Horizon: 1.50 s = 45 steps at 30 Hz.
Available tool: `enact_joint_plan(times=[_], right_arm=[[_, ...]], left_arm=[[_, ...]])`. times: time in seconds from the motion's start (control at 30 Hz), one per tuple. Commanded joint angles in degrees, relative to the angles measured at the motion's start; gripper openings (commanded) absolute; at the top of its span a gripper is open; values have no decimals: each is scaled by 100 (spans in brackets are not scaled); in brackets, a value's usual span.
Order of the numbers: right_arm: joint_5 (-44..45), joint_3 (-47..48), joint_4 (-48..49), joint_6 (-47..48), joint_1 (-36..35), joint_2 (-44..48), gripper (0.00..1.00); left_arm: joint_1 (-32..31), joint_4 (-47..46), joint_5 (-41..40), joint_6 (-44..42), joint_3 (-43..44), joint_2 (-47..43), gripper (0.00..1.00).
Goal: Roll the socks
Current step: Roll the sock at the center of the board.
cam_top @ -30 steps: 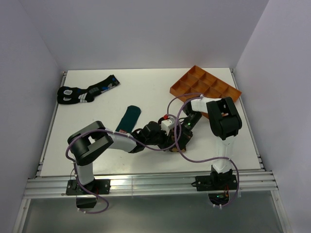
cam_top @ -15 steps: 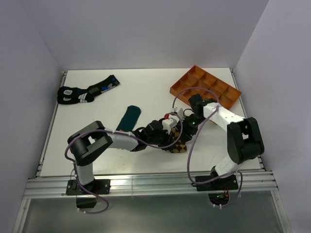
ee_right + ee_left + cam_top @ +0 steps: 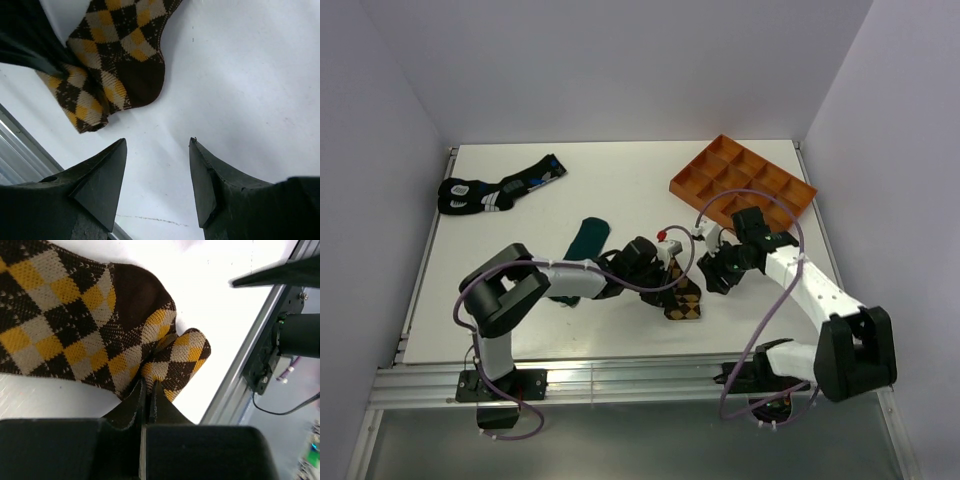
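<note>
Two grippers, top view: the left gripper [image 3: 667,278] is down on the checkered sock [image 3: 687,303]; the right gripper [image 3: 711,272] is just to its right, off the fabric.
Teal sock, top view: the teal sock [image 3: 588,240] lies flat on the table [image 3: 620,180] behind the left gripper, partly under that arm.
Left wrist view: fingers pressed together, pinching a raised fold of the checkered sock beside its dark brown patch (the rest lies flat beyond the fingertips).
Right wrist view: fingers spread over the table surface, nothing between them; the checkered sock lies ahead and to the left of the fingertips, not touching.
</note>
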<state>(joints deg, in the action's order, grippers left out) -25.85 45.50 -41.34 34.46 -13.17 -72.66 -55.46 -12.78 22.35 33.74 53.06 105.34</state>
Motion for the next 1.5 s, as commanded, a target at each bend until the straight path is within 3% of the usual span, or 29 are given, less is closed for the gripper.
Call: enact_joint_plan(times=[0.0, 0.2, 0.47, 1.2, 1.43, 1.47], right_arm=[[27, -163, 302, 289, 16, 630, 60], [-114, -576, 354, 755, -378, 1113, 60], [212, -1262, 812, 808, -1863, 1729, 60], [871, -1781, 1857, 686, -2542, 1035, 57], [722, -1684, 1823, 439, -2541, 649, 39], [686, -1632, 1788, 378, -2524, 596, 31]], left_arm=[[106, 1250, 515, -51, 415, 346, 0], [483, 2024, 1482, 19, 1109, 768, 0], [616, 2508, 1905, 98, 1681, 1252, 0], [616, 2377, 2010, 396, 1990, 1551, 0], [607, 1447, 1660, 1055, 1463, 1130, 23], [615, 1340, 1580, 1117, 1392, 1068, 27]])
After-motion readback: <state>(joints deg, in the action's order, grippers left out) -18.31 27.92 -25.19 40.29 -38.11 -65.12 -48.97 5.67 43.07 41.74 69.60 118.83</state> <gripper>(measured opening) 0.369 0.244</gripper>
